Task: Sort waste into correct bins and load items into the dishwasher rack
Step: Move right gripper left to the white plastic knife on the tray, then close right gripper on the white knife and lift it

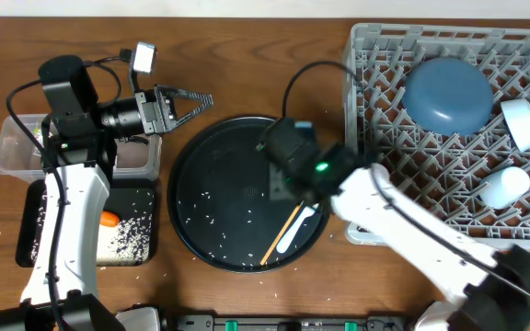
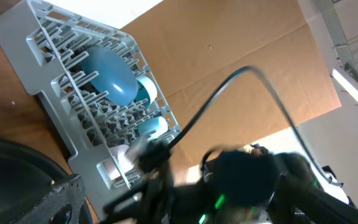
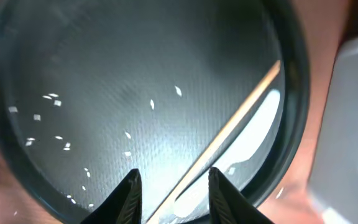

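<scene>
The chopstick [image 3: 229, 127] runs from lower left to upper right, well below the right gripper's [image 3: 174, 182] parted jaws. The left gripper [image 1: 196, 104] stands wide and empty, farther off.

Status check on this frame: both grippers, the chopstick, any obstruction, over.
Left fingers open, empty, above the table. Right fingers apart, above the chopstick on the round black tray. Spoon lies alongside it.
</scene>
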You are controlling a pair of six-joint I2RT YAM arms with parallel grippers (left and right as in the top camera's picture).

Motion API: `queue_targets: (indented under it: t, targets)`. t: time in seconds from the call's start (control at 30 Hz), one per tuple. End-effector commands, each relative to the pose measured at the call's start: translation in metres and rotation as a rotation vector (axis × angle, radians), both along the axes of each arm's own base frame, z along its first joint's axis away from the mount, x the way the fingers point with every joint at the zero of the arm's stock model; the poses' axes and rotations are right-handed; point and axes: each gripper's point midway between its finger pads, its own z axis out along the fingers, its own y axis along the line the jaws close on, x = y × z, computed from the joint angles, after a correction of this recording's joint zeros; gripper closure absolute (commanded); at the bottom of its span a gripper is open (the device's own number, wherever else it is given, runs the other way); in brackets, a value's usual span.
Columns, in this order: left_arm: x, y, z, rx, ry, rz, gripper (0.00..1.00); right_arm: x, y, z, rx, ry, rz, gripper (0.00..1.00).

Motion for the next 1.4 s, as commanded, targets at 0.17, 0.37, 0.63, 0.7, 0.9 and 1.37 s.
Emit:
queue_targets:
  t: [0.17, 0.37, 0.63, 0.7, 0.9, 1.37]
  targets:
    - [-0.001, 0.001, 0.001, 0.000, -0.019, -0.007, 0.02, -0.014, -0.012, -0.044, -0.109, 0.070, -0.343, 0.76]
    - [-0.001, 0.001, 0.001, 0.000, -0.019, -0.007, 0.02, -0.024, -0.022, -0.069, -0.149, 0.121, -0.507, 0.75]
    - [-0.001, 0.001, 0.001, 0.000, -0.019, -0.007, 0.02, -0.040, -0.037, -0.087, -0.190, 0.169, -0.552, 0.75]
    - [-0.001, 0.001, 0.001, 0.000, -0.019, -0.007, 0.02, -0.045, -0.034, -0.095, -0.170, 0.198, -0.549, 0.76]
    - [-0.001, 0.001, 0.001, 0.000, -0.019, -0.007, 0.02, -0.044, -0.026, -0.108, -0.111, 0.202, -0.551, 0.76]
    - [-0.001, 0.001, 0.001, 0.000, -0.019, -0.007, 0.02, -0.054, -0.037, -0.140, -0.081, 0.203, -0.618, 0.78]
